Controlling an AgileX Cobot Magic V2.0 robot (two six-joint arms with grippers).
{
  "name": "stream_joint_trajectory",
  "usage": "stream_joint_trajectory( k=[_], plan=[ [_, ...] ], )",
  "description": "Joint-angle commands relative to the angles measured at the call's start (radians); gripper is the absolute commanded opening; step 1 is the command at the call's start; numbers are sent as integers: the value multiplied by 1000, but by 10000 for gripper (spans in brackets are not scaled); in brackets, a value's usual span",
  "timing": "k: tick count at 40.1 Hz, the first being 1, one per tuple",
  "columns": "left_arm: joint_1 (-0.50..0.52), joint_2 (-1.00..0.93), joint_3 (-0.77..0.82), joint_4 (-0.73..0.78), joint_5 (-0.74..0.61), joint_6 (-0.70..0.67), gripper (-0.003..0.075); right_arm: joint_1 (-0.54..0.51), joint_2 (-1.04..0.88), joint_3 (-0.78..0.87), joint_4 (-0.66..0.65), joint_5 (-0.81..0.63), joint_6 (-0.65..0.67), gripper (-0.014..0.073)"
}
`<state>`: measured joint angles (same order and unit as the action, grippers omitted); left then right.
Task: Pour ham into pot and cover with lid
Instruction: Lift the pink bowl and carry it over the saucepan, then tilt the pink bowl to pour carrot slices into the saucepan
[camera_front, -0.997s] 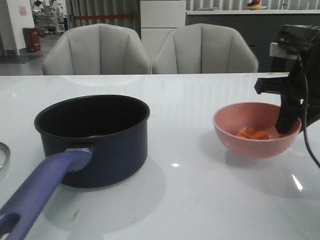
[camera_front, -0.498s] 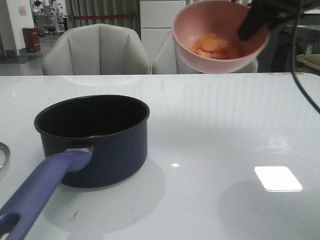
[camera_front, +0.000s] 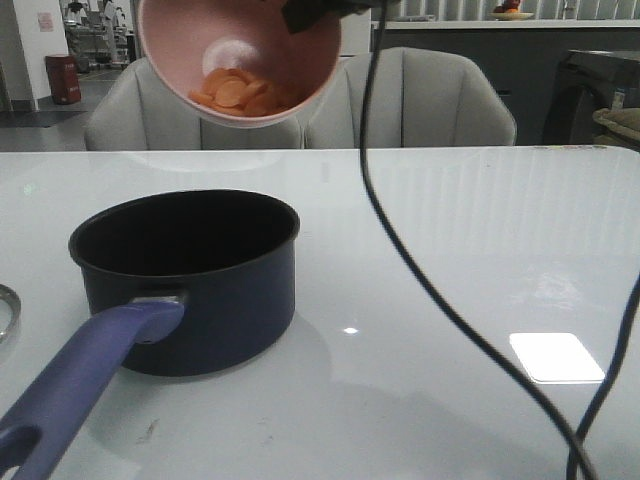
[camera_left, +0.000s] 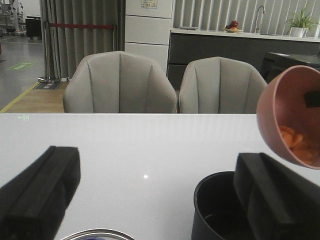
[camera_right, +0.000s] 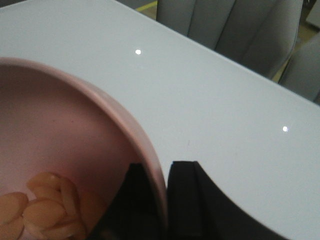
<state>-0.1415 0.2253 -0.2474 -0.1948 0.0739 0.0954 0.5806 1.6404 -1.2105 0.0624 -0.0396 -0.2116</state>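
Observation:
My right gripper is shut on the rim of a pink bowl, held high above the pot and tilted toward the camera. The ham lies as orange-pink slices in the bowl's low side; it also shows in the right wrist view. The navy pot with black inside stands on the table, its purple-blue handle pointing to the front left. Only the metal rim of the lid shows at the left edge. My left gripper is open and empty, high above the table by the lid and pot.
The white glossy table stretches to the right of the pot. A black cable hangs from the right arm down across the right half of the front view. Two grey chairs stand behind the table.
My right gripper lifted the pink bowl from the table at the right, carried it up and left over the pot and tilted it. The pot and left gripper stayed put.

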Motion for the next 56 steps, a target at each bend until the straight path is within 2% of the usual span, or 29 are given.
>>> stream_joint_trajectory(
  k=[1,10,17,22,25,39,43,46,50,56],
  plan=[
    [-6,10,-26,-9,-80,-3,659,19,-8,-39,-19,-232,-85,139],
    [-6,10,-26,-9,-80,-3,659,52,69,-18,-19,-525,-234,139],
    [-6,10,-26,-9,-80,-3,659,58,146,62,-75,-957,-282,139],
    [-6,10,-26,-9,-80,-3,659,58,195,109,-177,-1260,-295,139],
    [-6,10,-26,-9,-80,-3,659,58,211,113,-215,-1260,-300,139],
    [-6,10,-26,-9,-80,-3,659,57,256,113,-212,-1261,-410,139],
    [-6,10,-26,-9,-80,-3,659,57,254,113,-142,-1260,-361,139],
    [-6,10,-26,-9,-80,-3,659,57,244,112,-7,-1229,-242,139],
    [-6,10,-26,-9,-80,-3,659,57,205,107,178,-1054,-145,139],
    [-6,10,-26,-9,-80,-3,659,44,104,53,363,-623,-168,139]
  ],
)
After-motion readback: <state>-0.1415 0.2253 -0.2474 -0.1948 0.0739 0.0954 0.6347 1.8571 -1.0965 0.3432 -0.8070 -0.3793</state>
